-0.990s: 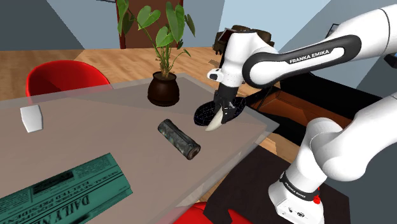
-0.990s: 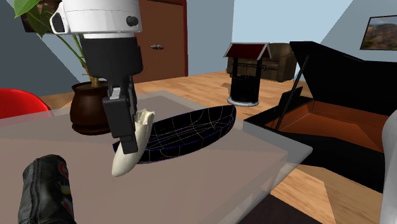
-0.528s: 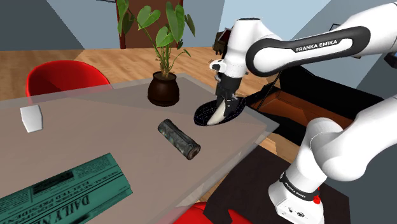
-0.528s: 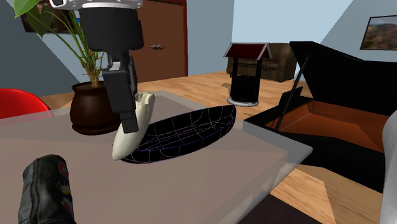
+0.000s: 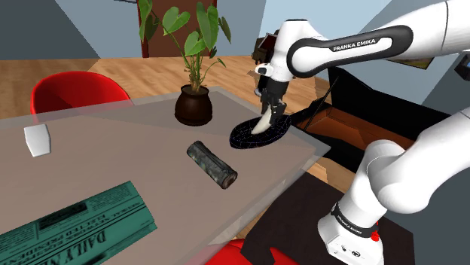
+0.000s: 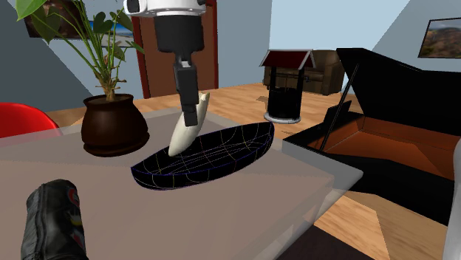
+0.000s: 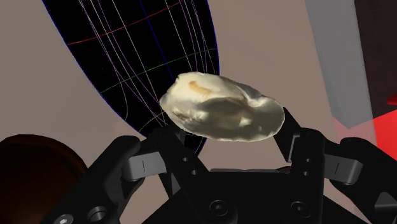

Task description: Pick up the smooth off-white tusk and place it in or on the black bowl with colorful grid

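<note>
Three cameras, one table corner
Shoulder view looks down across the table from beside and behind the arm; second exterior view sits low, close to the black bowl; wrist view looks along the hand onto that same bowl.

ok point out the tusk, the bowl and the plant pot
tusk (image 6: 182, 137), second exterior view, its lower half
bowl (image 6: 238, 148), second exterior view, bare inner wall
pot (image 6: 111, 127), second exterior view, brown front side
</note>
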### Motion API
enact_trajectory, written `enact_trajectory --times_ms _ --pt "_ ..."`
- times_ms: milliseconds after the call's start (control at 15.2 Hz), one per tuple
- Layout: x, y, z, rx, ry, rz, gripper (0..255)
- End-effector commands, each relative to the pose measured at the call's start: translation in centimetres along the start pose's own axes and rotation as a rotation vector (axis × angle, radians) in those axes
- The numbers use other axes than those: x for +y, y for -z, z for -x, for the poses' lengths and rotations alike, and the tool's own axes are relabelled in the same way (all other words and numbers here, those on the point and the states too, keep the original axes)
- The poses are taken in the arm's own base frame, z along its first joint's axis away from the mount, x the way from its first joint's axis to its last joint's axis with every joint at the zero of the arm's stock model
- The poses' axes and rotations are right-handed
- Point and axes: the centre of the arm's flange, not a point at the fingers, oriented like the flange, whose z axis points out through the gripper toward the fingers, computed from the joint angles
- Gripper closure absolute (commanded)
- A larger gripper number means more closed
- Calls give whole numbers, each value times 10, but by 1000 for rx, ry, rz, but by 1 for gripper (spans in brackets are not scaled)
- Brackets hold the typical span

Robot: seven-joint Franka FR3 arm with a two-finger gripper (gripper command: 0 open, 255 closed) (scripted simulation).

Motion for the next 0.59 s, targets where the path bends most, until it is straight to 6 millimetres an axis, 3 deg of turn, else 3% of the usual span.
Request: enact_trajectory --times_ms 0,528 --pt "23 0 16 -1 1 1 255" --pt "106 0 81 -1 1 1 255"
